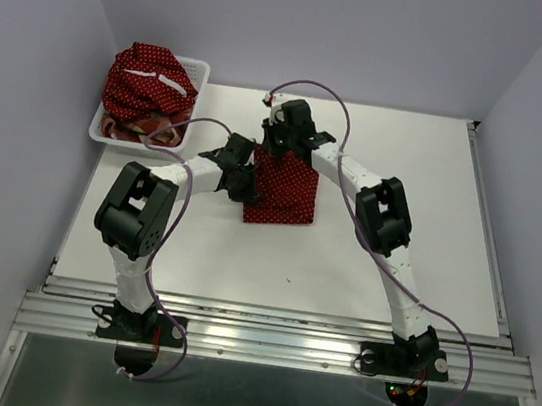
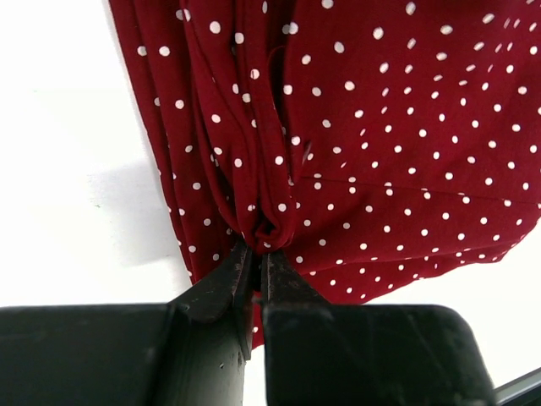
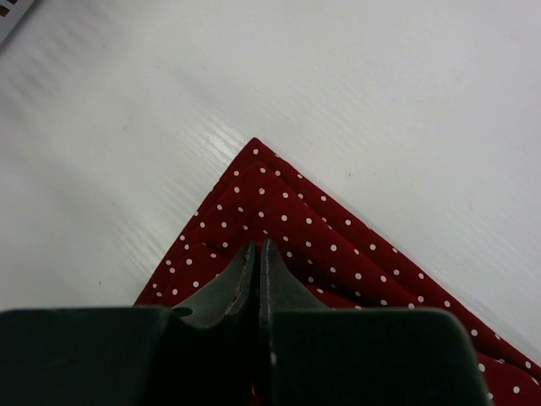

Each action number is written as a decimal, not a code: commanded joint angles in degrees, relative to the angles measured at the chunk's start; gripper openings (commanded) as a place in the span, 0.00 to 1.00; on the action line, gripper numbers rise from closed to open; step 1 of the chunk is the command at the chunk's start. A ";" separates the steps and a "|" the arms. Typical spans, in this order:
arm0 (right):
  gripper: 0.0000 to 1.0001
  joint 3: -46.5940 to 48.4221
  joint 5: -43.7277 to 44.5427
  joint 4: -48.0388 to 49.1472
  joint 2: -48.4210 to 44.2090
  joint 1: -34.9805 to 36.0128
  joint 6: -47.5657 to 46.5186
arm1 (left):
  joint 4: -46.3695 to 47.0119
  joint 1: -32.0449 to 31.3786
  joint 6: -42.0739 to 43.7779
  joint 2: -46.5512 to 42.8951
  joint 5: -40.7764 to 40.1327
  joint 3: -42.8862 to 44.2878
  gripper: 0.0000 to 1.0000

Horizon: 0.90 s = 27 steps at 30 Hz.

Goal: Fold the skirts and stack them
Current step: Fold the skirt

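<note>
A dark red polka-dot skirt (image 1: 287, 193) lies folded into a narrow rectangle at the middle of the table. My left gripper (image 1: 243, 181) is at its left edge. In the left wrist view the left gripper (image 2: 258, 247) is shut on a bunched fold of this skirt (image 2: 380, 127). My right gripper (image 1: 276, 149) is at the skirt's far end. In the right wrist view the right gripper (image 3: 256, 247) has its jaws closed together, with the tips over a layered corner of the skirt (image 3: 287, 207); no cloth shows between them. A second polka-dot skirt (image 1: 147, 80) and the plaid skirt (image 1: 152, 130) lie heaped in the basket.
The white mesh basket (image 1: 197, 68) stands at the far left corner of the white table (image 1: 395, 251). Grey walls close in the left, back and right. A metal rail (image 1: 272, 340) runs along the near edge by the arm bases.
</note>
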 commanded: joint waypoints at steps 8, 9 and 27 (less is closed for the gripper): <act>0.12 2.61 0.76 9.89 2.53 0.12 1.97 | -1.84 0.01 0.34 -3.63 -0.82 -2.43 0.00; 0.15 2.79 1.20 9.80 3.15 0.12 2.32 | -2.19 -0.08 0.25 -3.54 -0.64 -2.61 0.00; 0.83 6.40 1.03 11.74 6.33 0.12 3.29 | -7.11 0.18 0.51 -6.44 -6.88 0.90 0.50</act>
